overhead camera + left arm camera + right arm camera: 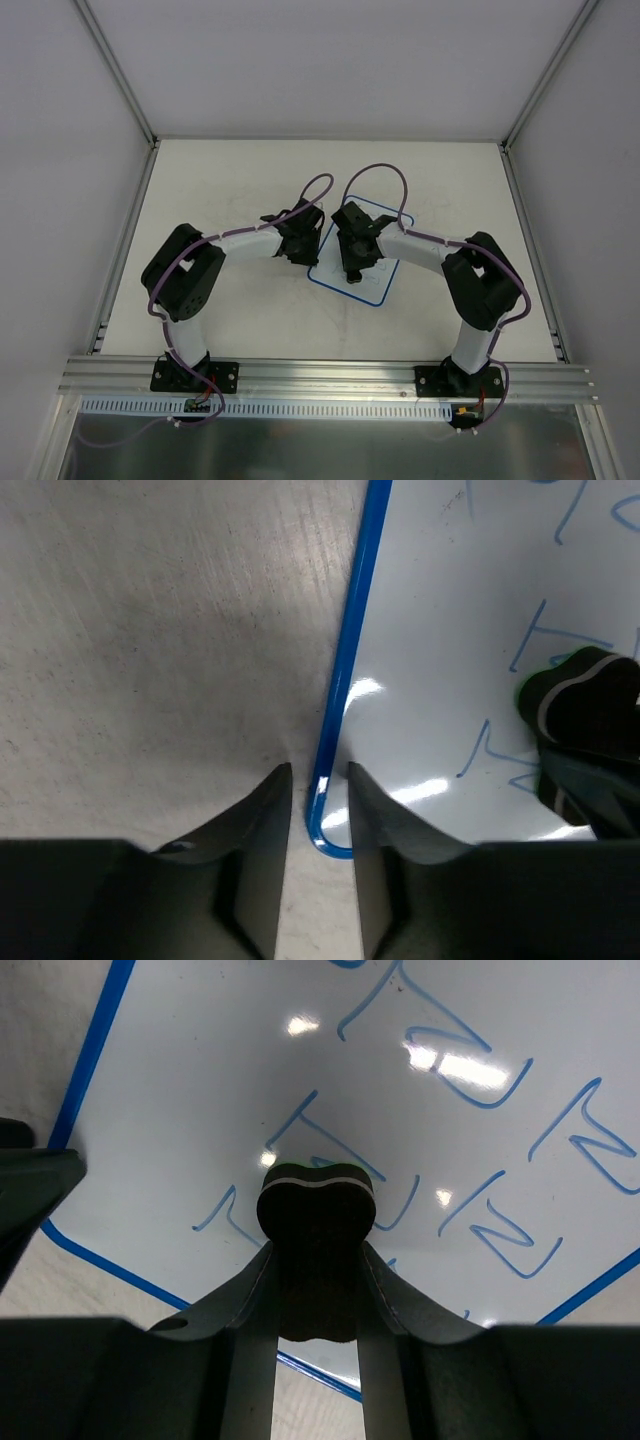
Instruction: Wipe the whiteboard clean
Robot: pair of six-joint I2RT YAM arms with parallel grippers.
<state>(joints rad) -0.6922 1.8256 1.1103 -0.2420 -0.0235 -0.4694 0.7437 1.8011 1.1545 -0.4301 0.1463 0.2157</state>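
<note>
The whiteboard [378,282] lies mid-way across the desk [230,190]. The right tool [317,1260] clamps the eraser [317,1205] over blue marks [480,1080] — it should press flat and overlap strokes. The left tool [320,775], narrowly parted, straddles the corner rim [325,835] — bracing.

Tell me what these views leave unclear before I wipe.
- Top external: marks on the whiteboard are too small to read, and both arms' grippers cover most of its face.
- Right wrist: the eraser in the right gripper hides the marks beneath it. Whether it touches the board is unclear.
- Left wrist: I cannot tell whether the left gripper pinches the blue rim or just straddles it.
</note>
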